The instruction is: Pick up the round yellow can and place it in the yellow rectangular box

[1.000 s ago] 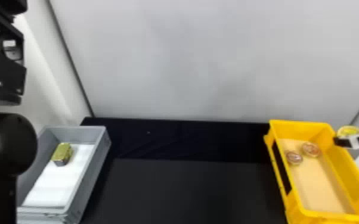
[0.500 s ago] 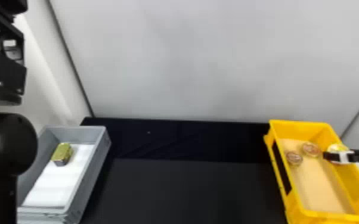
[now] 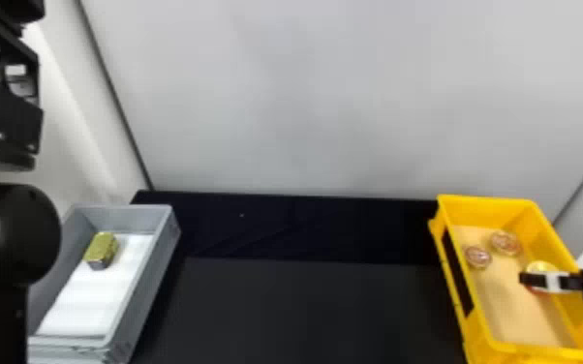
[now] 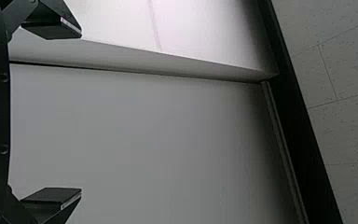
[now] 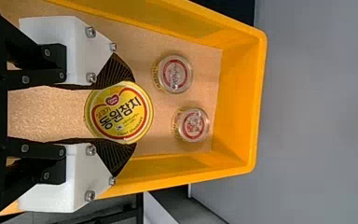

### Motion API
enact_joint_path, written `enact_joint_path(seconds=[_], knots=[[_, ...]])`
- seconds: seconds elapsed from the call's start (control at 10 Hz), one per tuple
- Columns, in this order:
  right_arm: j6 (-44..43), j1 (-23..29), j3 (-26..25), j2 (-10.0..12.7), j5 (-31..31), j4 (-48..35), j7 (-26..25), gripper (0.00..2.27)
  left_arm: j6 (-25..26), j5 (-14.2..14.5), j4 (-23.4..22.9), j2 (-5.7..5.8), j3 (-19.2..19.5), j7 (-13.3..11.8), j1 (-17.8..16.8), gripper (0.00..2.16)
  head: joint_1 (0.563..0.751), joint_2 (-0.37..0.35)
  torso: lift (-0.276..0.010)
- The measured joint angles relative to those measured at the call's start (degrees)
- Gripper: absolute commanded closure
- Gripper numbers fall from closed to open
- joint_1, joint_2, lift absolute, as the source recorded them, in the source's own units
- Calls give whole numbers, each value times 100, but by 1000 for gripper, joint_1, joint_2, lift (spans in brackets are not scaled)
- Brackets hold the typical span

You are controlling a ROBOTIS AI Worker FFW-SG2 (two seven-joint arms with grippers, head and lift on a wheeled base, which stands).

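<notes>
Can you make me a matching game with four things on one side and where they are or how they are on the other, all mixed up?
Things
1. round yellow can
2. gold tin
3. left gripper
4. two small round tubs

Places and states
A. open and empty
B. in the yellow box, untouched by any gripper
C. between the fingers of the right gripper
D. in the gray box

Right pairs: 1-C, 2-D, 3-A, 4-B

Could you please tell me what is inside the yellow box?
Two small round containers sit on the tan bottom of the yellow box. The right gripper holds the round yellow can over that bottom; what lies directly beneath both is covered.
</notes>
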Motion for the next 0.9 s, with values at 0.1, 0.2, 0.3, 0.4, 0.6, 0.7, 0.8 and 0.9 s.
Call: enact_joint_path(seconds=[0.1, 0.2, 0.3, 0.4, 0.6, 0.7, 0.8, 0.9], knots=[[-2, 55, -17, -2, -51, 48, -4, 779, 0, 0, 0, 0, 0, -3, 0, 90, 663, 54, -2], [-3, 106, -32, -5, -100, 87, -7, 779, 0, 0, 0, 0, 0, -5, 1, 90, 663, 54, -2], [-5, 165, -48, -7, -165, 141, -19, 779, 0, 0, 0, 0, 0, -5, 3, 90, 663, 54, -2], [-12, 221, -58, -8, -250, 207, -43, 779, 0, 0, 0, 0, 1, -5, 6, 90, 663, 54, -2], [-52, 277, -54, -9, -397, 315, -85, 779, -4, 0, 0, 0, 1, -5, 6, 90, 663, 54, -2], [-71, 281, -46, -9, -437, 332, -105, 779, -7, 0, 0, 0, 1, -4, 5, 90, 663, 54, -2], [-84, 281, -38, -9, -463, 336, -116, 779, -8, 0, 0, 0, 1, -4, 2, 90, 663, 54, -2], [-90, 280, -32, -9, -479, 336, -120, 756, -9, 0, 0, 0, 0, -4, 2, 90, 663, 54, -2]])
